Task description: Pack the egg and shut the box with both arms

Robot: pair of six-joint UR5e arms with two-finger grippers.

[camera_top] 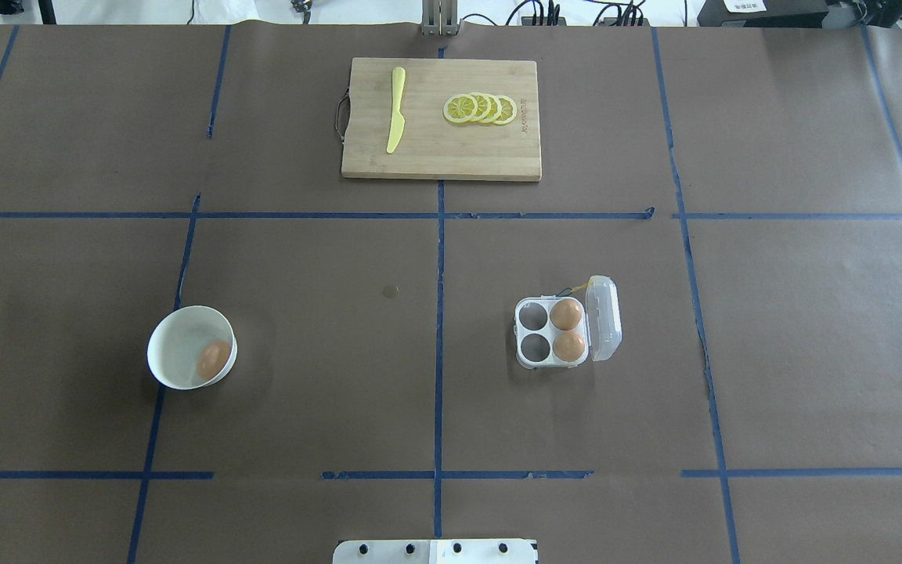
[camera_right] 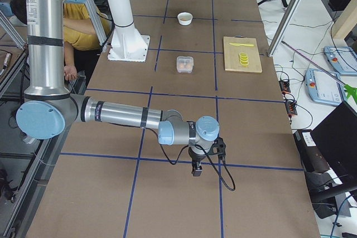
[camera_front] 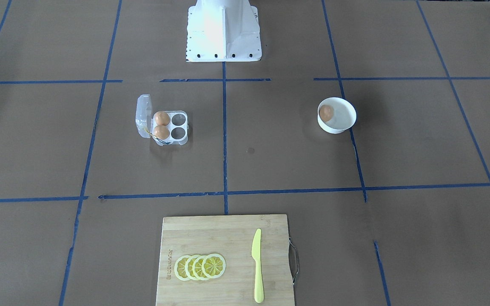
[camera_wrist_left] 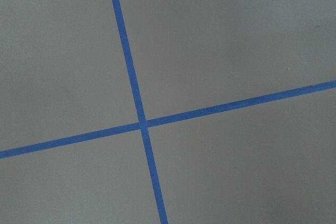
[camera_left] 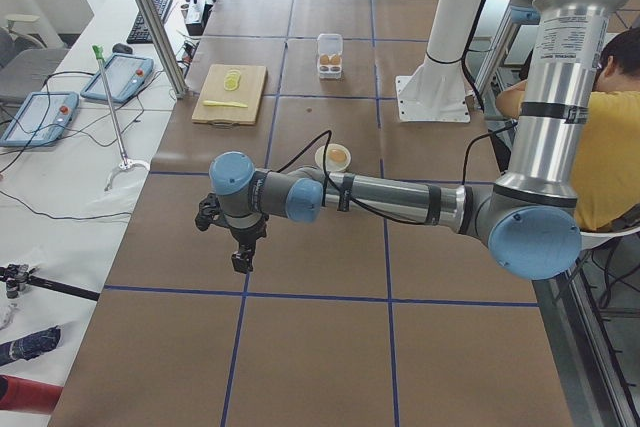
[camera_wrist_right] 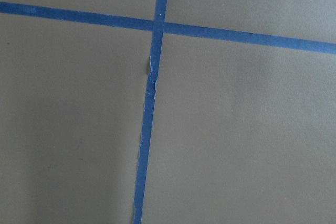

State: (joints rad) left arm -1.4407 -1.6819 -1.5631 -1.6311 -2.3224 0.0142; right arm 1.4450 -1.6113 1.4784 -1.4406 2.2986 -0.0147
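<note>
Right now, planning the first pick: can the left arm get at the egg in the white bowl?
Probably yes: the egg lies alone in the open-topped bowl, nothing over it, on the robot's left; the left gripper hangs far off, though.

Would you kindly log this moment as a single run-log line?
egg in white bowl | box open, two cells empty | left tool, right tool far from both, both open

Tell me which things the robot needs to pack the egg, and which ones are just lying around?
For the job:
- egg in the white bowl
- egg carton, lid open, two cells free
- left arm and right arm

Just lying about:
- cutting board
- yellow knife
- lemon slices
</note>
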